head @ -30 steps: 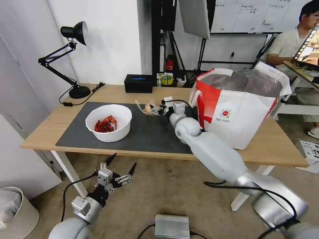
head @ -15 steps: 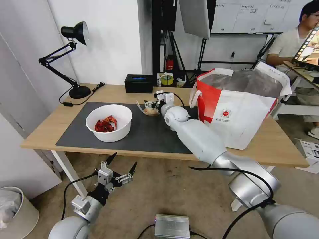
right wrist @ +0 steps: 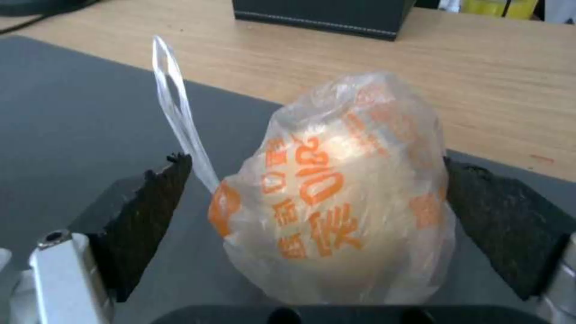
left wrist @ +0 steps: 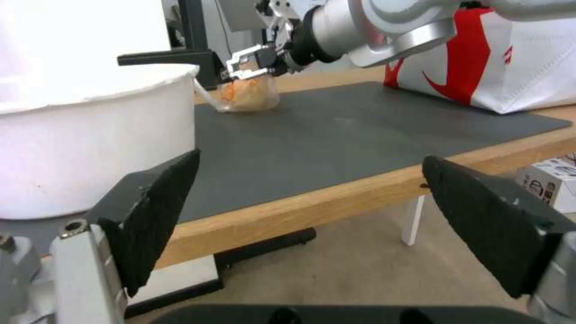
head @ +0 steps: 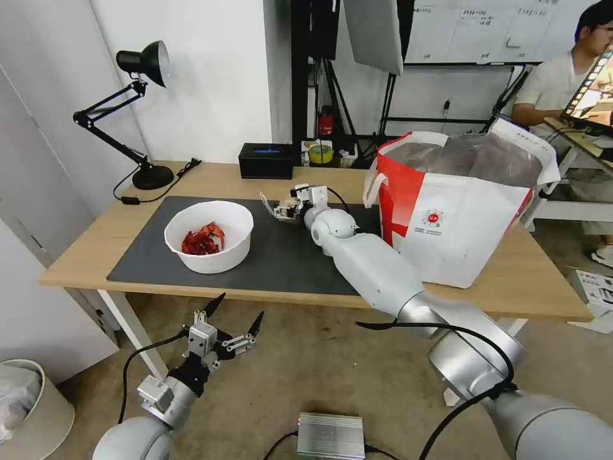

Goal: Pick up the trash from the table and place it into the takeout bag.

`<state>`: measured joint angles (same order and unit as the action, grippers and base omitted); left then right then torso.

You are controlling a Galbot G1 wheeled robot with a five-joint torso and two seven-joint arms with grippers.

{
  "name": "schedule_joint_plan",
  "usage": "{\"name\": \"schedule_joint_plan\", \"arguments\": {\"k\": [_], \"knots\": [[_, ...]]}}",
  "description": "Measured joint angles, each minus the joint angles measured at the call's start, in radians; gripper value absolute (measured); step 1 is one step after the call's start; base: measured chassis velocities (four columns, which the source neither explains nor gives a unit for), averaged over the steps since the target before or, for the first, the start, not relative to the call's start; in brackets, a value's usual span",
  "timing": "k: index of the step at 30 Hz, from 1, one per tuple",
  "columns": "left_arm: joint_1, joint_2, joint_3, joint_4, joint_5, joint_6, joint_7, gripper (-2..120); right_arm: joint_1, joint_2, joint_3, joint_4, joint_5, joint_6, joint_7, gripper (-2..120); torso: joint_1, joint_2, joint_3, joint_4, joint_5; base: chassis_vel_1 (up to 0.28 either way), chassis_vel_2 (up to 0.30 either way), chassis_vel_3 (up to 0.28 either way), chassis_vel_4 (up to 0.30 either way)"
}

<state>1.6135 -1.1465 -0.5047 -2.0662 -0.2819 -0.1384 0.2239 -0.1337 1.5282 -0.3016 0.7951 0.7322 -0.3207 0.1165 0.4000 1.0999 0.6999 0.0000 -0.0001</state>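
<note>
Our left gripper [head: 231, 327] hangs wide open, low before the table [head: 89, 246]. Farther out on the dark mat [head: 287, 255], our right gripper [head: 281, 209] sits open around the little knotted bag [right wrist: 336, 198], one finger touching. Beyond stands the takeout bag [head: 460, 217].

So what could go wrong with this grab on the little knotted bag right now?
The right gripper is open, its pads either side of the small knotted bag on the dark mat. The soft film may squash or slip as the pads close. The loose plastic tail stands beside one pad and could be all that gets pinched. The left gripper hangs in front of the table, idle.
</note>
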Motion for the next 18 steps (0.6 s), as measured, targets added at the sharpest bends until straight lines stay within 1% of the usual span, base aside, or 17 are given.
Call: {"name": "schedule_joint_plan", "arguments": {"k": [10,13,14,17,18], "knots": [[0.004,-0.003,0.000,-0.002,0.001,-0.009,0.000,100,-0.009,0.010,0.004,-0.020,-0.017,-0.005,0.004,100,0.000,0.000,0.000,0.0000,0.0001,0.000,0.000,0.000,0.000],[0.007,-0.003,-0.002,0.000,0.001,-0.019,0.001,100,-0.014,0.010,0.006,-0.021,-0.017,-0.011,0.008,90,0.000,0.000,0.000,0.0000,0.0000,0.000,0.000,0.000,0.000],[0.007,-0.003,-0.002,0.000,0.001,-0.019,0.001,100,-0.014,0.010,0.006,-0.021,-0.017,-0.011,0.008,90,0.000,0.000,0.000,0.0000,0.0000,0.000,0.000,0.000,0.000],[0.009,-0.002,-0.006,0.002,-0.001,-0.020,0.002,100,-0.022,0.010,0.007,-0.013,-0.015,-0.016,0.014,75,0.000,0.000,0.000,0.0000,0.0001,0.000,0.000,0.000,0.000],[0.009,-0.002,-0.006,0.002,-0.001,-0.020,0.002,100,-0.022,0.010,0.007,-0.013,-0.015,-0.016,0.014,75,0.000,0.000,0.000,0.0000,0.0001,0.000,0.000,0.000,0.000]]}}
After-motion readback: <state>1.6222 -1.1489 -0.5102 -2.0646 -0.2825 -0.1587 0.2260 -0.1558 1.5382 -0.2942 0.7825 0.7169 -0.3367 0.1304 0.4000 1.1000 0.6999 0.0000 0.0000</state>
